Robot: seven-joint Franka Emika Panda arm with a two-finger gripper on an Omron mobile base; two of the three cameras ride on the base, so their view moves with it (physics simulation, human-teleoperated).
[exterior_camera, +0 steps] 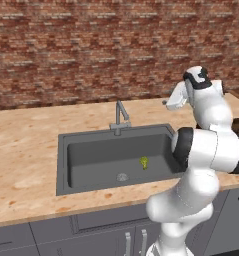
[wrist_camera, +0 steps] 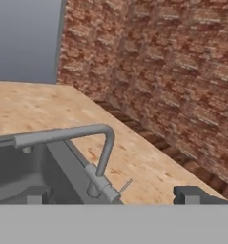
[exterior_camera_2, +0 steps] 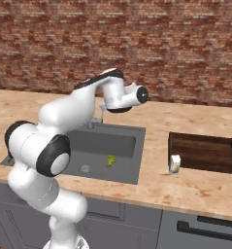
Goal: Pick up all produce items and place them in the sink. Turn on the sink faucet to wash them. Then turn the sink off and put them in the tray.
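Observation:
A tiny broccoli floret (exterior_camera: 143, 162) (exterior_camera_2: 110, 160) lies on the floor of the dark grey sink (exterior_camera: 91, 150) (exterior_camera_2: 122, 141), right of the round drain (exterior_camera: 122, 176). The slim grey faucet (exterior_camera: 121, 117) (wrist_camera: 98, 143) stands at the basin's back rim, its spout angled over the sink and its small lever (wrist_camera: 125, 185) sticking out to the side. My gripper (exterior_camera: 167, 102) (wrist_camera: 113, 195) hovers open above the counter to the right of the faucet and points at it, holding nothing. In the hand view the faucet base sits between the two fingertips (wrist_camera: 191, 194). The brown tray (exterior_camera_2: 205, 153) rests on the counter right of the sink.
A small pale carton (exterior_camera_2: 174, 164) stands upright on the counter by the tray's near left corner. The brick wall (exterior_camera: 91, 50) runs close behind the wooden counter (exterior_camera: 26, 150). Grey cabinet fronts lie below the counter's front edge.

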